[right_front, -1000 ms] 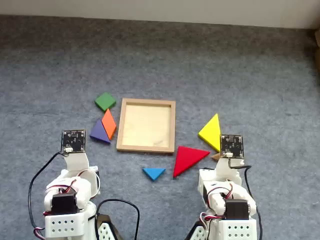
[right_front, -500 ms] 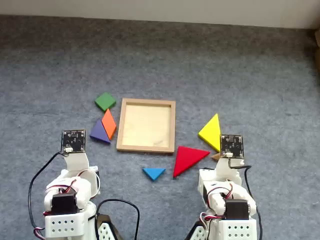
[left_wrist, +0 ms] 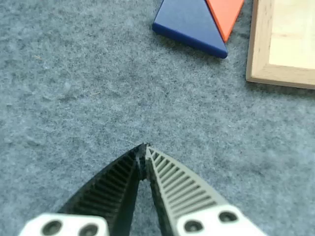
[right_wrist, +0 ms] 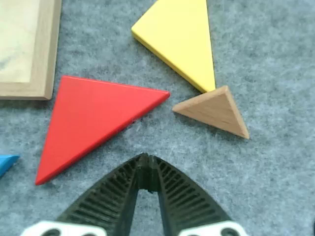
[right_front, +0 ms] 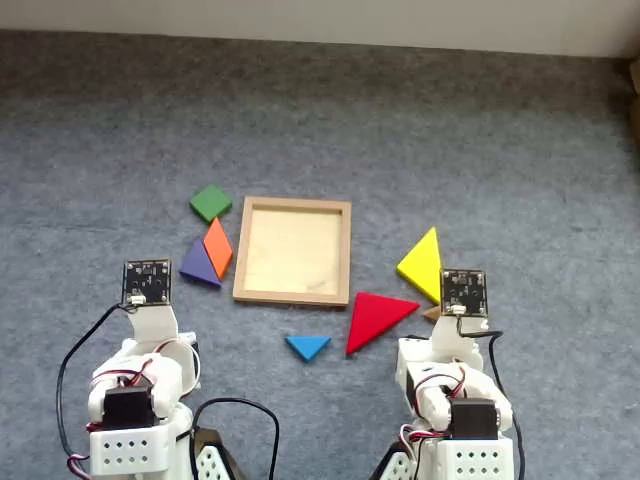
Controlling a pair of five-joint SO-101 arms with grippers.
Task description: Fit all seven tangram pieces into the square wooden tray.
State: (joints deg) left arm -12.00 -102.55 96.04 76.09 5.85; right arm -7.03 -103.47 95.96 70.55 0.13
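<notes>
The left tool (left_wrist: 143,153), pressed together, sits at the wooden tray's (right_front: 241,255) eight o'clock. The right tool (right_wrist: 147,164), likewise pressed together, sits at its four o'clock, near the red triangle (right_wrist: 93,120).

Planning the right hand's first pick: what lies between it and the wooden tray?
The red triangle lies between the right hand and the wooden tray, seen in the right wrist view.

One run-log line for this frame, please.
wooden tray: holds nothing | on carpet: green square, orange parallelogram, purple triangle, blue triangle, red triangle, yellow triangle, wooden triangle | left gripper: shut | right gripper: shut
</notes>
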